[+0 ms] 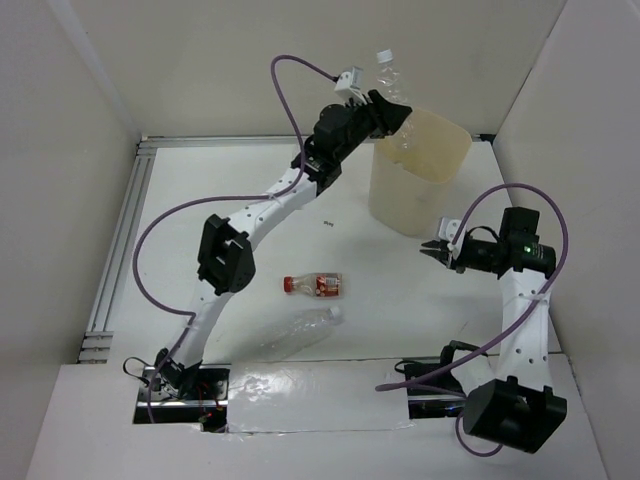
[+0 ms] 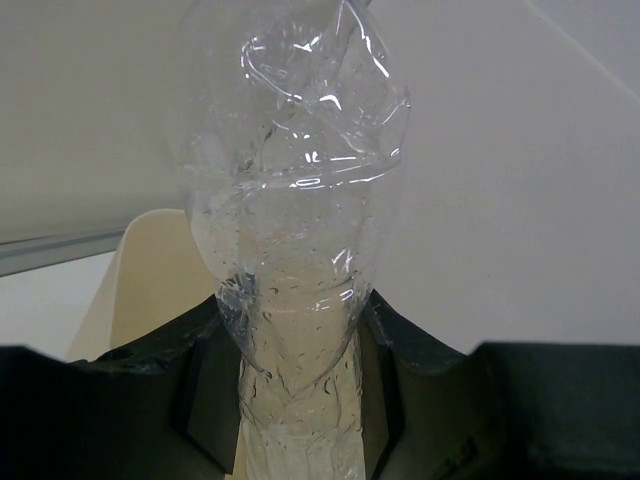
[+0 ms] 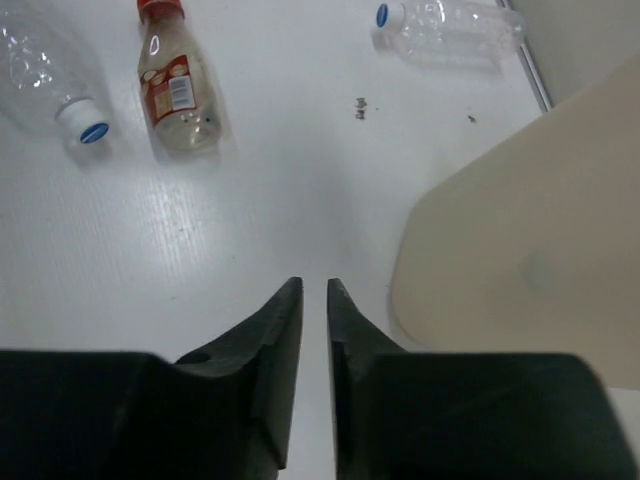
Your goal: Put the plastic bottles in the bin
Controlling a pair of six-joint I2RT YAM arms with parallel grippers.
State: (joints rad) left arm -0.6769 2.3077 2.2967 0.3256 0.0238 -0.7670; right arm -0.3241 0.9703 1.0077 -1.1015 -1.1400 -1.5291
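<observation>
My left gripper (image 1: 385, 108) is shut on a crumpled clear plastic bottle (image 1: 391, 82) and holds it upright, white cap up, over the far rim of the cream bin (image 1: 418, 175). In the left wrist view the bottle (image 2: 300, 200) stands between the black fingers (image 2: 400, 335), with the bin (image 2: 140, 280) below. A red-capped bottle (image 1: 313, 285) and a clear bottle (image 1: 295, 335) lie on the table. My right gripper (image 1: 432, 250) hovers beside the bin's near side, its jaws a narrow gap apart with nothing between them (image 3: 315, 285).
The right wrist view shows the red-capped bottle (image 3: 175, 90), a clear bottle with a white and blue cap (image 3: 60, 95) and another clear bottle (image 3: 450, 28) on the white table, with the bin wall (image 3: 530, 260) close on the right. A metal rail (image 1: 118, 250) runs along the table's left edge.
</observation>
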